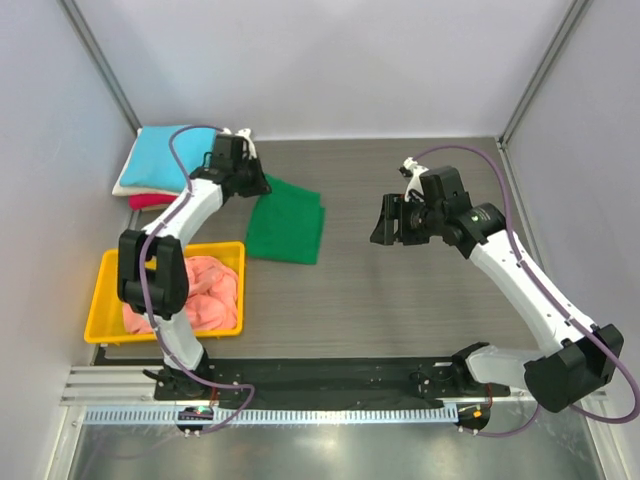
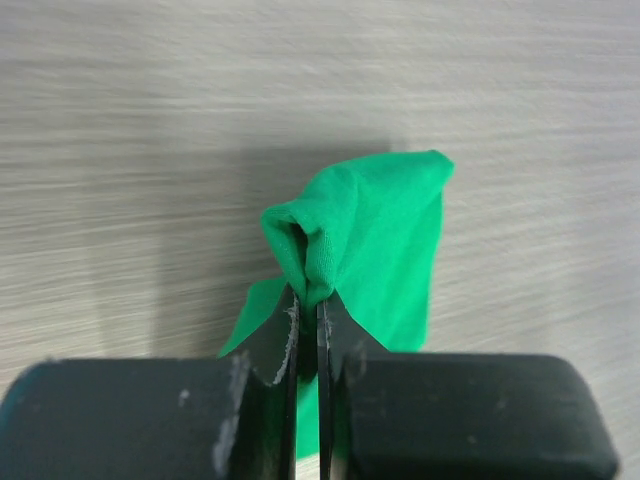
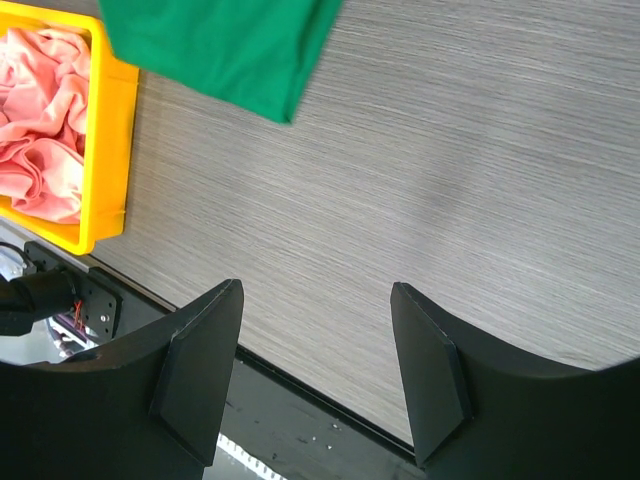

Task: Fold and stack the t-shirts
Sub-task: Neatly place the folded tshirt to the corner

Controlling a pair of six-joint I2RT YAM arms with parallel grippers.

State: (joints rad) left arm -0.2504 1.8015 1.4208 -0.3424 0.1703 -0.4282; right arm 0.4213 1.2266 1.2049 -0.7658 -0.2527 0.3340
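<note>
A folded bright green t-shirt (image 1: pixel 288 225) is being lifted off the table left of centre. My left gripper (image 1: pixel 262 185) is shut on its far left corner, and the left wrist view shows the pinched green cloth (image 2: pixel 360 230) bunched above the fingertips (image 2: pixel 340 322). My right gripper (image 1: pixel 385 222) is open and empty, held above the table to the right of the shirt; the right wrist view shows the shirt (image 3: pixel 215 45) at the top left. A stack of sky-blue (image 1: pixel 165 155), cream and red shirts sits at the far left. A salmon-pink shirt (image 1: pixel 205 290) lies crumpled in the tray.
A yellow plastic tray (image 1: pixel 105 300) stands at the near left, also in the right wrist view (image 3: pixel 105 150). Grey walls close in the back and both sides. A black rail (image 1: pixel 330 380) runs along the table's near edge.
</note>
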